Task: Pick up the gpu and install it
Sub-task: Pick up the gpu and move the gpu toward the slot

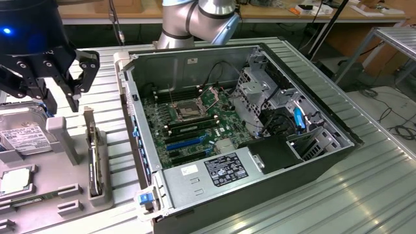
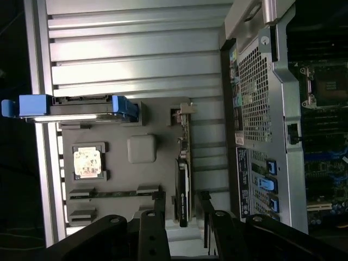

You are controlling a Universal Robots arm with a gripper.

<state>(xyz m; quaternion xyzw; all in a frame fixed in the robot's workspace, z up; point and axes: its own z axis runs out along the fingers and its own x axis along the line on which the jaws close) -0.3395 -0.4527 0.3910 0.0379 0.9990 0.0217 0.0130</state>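
Now, hand: the black two-finger hand [image 1: 63,103] [image 2: 182,217] is released, its jaws stand partly open and they grasp nothing.
Hand position: it hangs above the far end of the grey plastic holder tray [image 1: 65,195] [image 2: 163,122], at the exterior view's left, and it does not touch the tray.
Gpu: the thin dark rectangular circuit card with a narrow silver bracket at one end [image 1: 94,161] [image 2: 183,179] stands on its long edge in a slot of the tray, on the side of the tray that is nearer to the computer.
Gpu and hand: in the wrist view one end of the card is seen in the gap between the dark fingers [image 2: 159,209]; in the exterior view the hand is above the card and apart from it.
Other parts in the tray: a silver boxy hard drive with a white label and blue side pieces [image 1: 23,139] [image 2: 76,109], a square silver processor chip [image 1: 14,181] [image 2: 87,162] and a narrow green memory stick [image 1: 32,199] [image 2: 109,193] lie each in its own recess.
Computer: the open dark tower case [image 1: 312,78] [image 2: 255,92] lies on its side just beside the tray, and its green motherboard [image 1: 195,112] faces up.
Worktop: the ridged silver metal worktop [image 1: 364,195] [image 2: 136,49] carries the tray and the case.
Arm: the silver robot arm [image 1: 195,19] rises behind the case.
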